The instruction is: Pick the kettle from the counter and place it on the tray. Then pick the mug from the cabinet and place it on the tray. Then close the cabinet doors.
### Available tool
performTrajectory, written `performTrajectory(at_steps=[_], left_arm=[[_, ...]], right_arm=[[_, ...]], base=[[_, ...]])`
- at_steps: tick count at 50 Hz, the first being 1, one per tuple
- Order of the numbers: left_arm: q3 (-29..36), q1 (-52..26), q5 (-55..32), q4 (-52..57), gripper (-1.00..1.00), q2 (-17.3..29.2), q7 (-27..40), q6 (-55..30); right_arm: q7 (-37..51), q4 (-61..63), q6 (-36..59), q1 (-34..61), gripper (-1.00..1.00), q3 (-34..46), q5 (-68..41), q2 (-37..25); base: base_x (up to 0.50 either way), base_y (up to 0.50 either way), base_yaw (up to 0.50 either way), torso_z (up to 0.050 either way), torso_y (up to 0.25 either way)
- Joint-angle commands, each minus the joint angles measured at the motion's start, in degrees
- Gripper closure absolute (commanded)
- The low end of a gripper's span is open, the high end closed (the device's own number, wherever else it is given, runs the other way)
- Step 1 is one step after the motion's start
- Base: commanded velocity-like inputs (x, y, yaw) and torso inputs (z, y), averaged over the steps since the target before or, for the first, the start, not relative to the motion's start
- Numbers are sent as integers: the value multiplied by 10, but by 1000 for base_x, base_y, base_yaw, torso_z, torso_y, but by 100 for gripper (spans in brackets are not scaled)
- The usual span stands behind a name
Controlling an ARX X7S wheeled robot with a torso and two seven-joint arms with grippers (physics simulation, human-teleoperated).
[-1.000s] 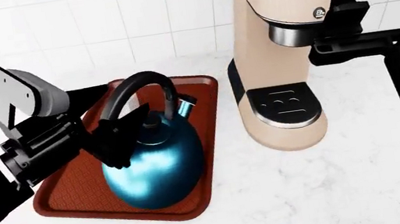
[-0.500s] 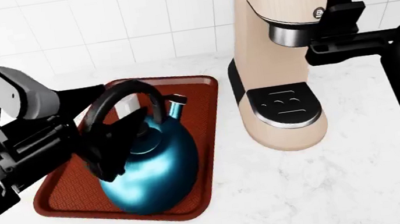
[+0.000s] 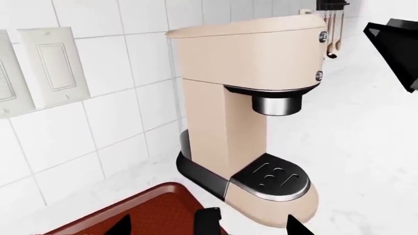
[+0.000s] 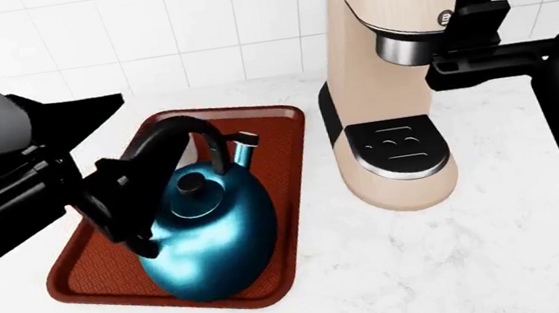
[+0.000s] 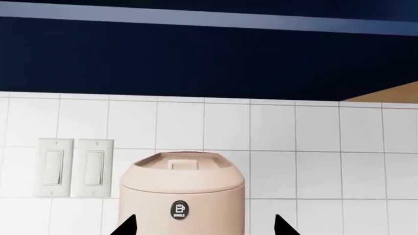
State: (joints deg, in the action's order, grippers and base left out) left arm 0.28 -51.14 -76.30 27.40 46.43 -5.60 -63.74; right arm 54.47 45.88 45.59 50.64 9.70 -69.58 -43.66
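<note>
White tiles stand behind the counter (image 4: 470,261), where the kettle (image 4: 208,232) sits on the tray (image 4: 92,269), beside the beige coffee machine (image 4: 398,66). Your left gripper (image 4: 117,212) is just at the kettle's black handle (image 4: 162,140), on its left side; you cannot tell if its fingers pinch the handle. Your right gripper (image 5: 204,226) is spread wide, well apart from the kettle, facing the machine's top.

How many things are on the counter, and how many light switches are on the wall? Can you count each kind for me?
Kettle: 1
Tray: 1
Coffee machine: 1
Wall switches: 2
Small white item: 1
Total: 6
</note>
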Motion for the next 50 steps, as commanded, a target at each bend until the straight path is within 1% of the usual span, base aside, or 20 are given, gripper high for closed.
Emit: performTrajectory(at_steps=[1,7,13,20,24,26,31,33,36,41,48,50], left_arm=[[-32,-24,-54,11,-100,13,24,-4],[-67,-47,-107,13,-100,12,46,11],[-89,-75,-151,13,-100,11,79,26],[-120,-105,-150,25,-100,-9,139,68],[-137,-107,-147,49,-100,-19,188,88],[-147,-105,-132,73,-100,-27,225,100],[-152,-89,-57,160,-100,-38,325,108],[-166,-78,-60,193,-100,-41,359,114],[-197,-66,-90,218,-100,-38,430,126],[-229,-43,-95,261,-100,-15,472,124],[-267,-13,-144,294,-100,3,535,138],[-275,-9,-143,303,-100,8,545,138]], right_arm=[[2,1,-1,3,-100,1,-3,0],[2,0,0,5,-100,2,-3,0],[6,1,2,11,-100,3,-9,0],[18,8,7,23,-100,-1,-26,-6],[33,22,10,32,-100,-10,-46,-16],[38,30,10,33,-100,-14,-52,-21],[52,52,6,30,-100,-28,-67,-34],[55,62,2,24,-100,-34,-72,-39],[60,77,-8,11,-100,-47,-81,-48],[72,101,-23,-4,-100,-74,-104,-69],[93,127,-39,-13,-100,-101,-136,-96],[102,135,-42,-9,-100,-105,-147,-104]], base=[[0,0,0,0,0],[0,0,0,0,0],[0,0,0,0,0],[0,0,0,0,0],[0,0,0,0,0],[0,0,0,0,0],[0,0,0,0,0],[0,0,0,0,0],[0,0,0,0,0],[0,0,0,0,0],[0,0,0,0,0],[0,0,0,0,0]])
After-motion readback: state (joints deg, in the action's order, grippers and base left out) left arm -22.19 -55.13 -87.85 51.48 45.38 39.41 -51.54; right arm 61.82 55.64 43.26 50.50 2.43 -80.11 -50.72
